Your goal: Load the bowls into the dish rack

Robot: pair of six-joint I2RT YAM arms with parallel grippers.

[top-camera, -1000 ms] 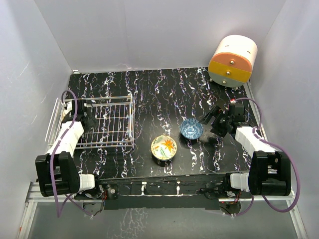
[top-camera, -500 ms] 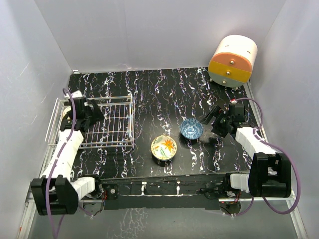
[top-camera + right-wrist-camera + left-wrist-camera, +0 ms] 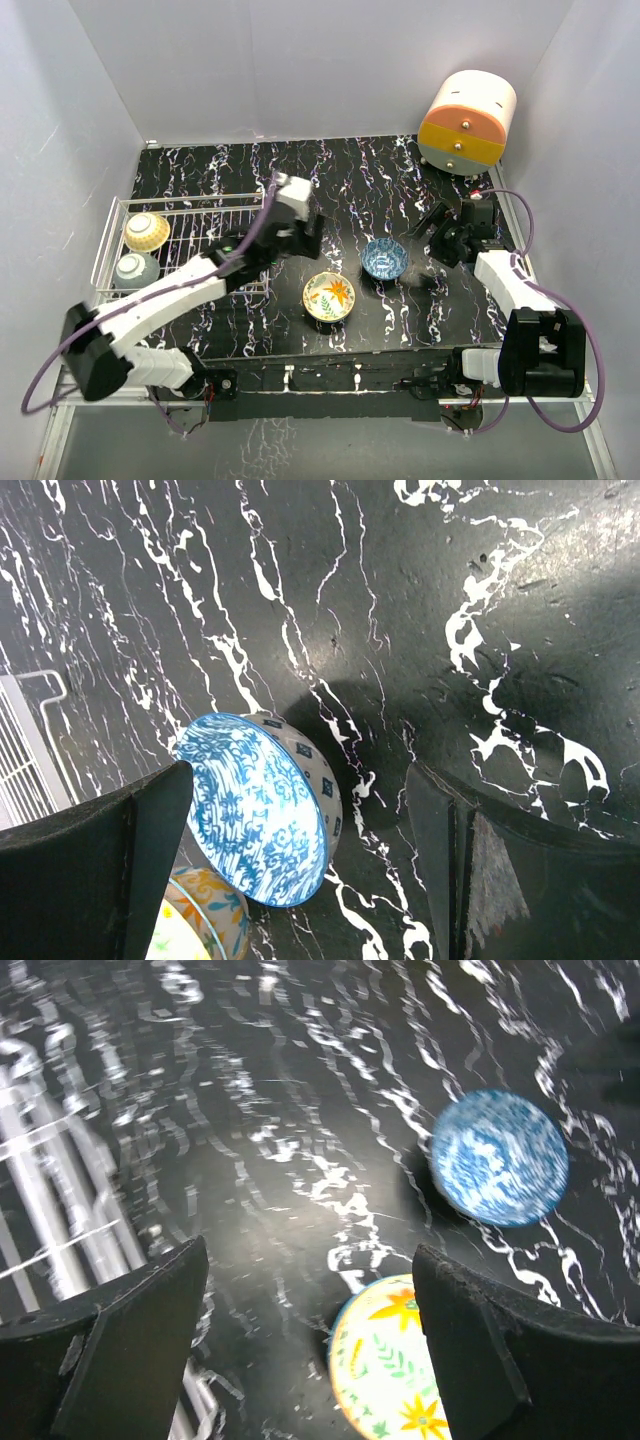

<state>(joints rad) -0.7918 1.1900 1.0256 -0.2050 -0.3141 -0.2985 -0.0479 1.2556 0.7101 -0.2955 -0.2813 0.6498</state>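
Note:
Two bowls sit in the white wire dish rack (image 3: 215, 262) at its left end: a cream-yellow bowl (image 3: 146, 232) and a grey-white bowl (image 3: 136, 270). On the table lie a blue-white bowl (image 3: 385, 259) (image 3: 500, 1157) (image 3: 265, 810) and a flowered bowl (image 3: 329, 297) (image 3: 390, 1370) (image 3: 195, 930). My left gripper (image 3: 303, 233) (image 3: 310, 1290) hangs open above the table just right of the rack, up and left of the flowered bowl. To the right of the blue-white bowl my right gripper (image 3: 438, 236) (image 3: 295, 795) is open and faces it, holding nothing.
An orange-and-cream round drawer unit (image 3: 467, 122) stands at the back right corner. White walls close in the table on three sides. The rack's wires (image 3: 60, 1230) show at the left of the left wrist view.
My left arm has swung from over the rack's left end to the right, out past the rack's right side, uncovering two bowls in the rack. The right gripper has shifted only slightly.

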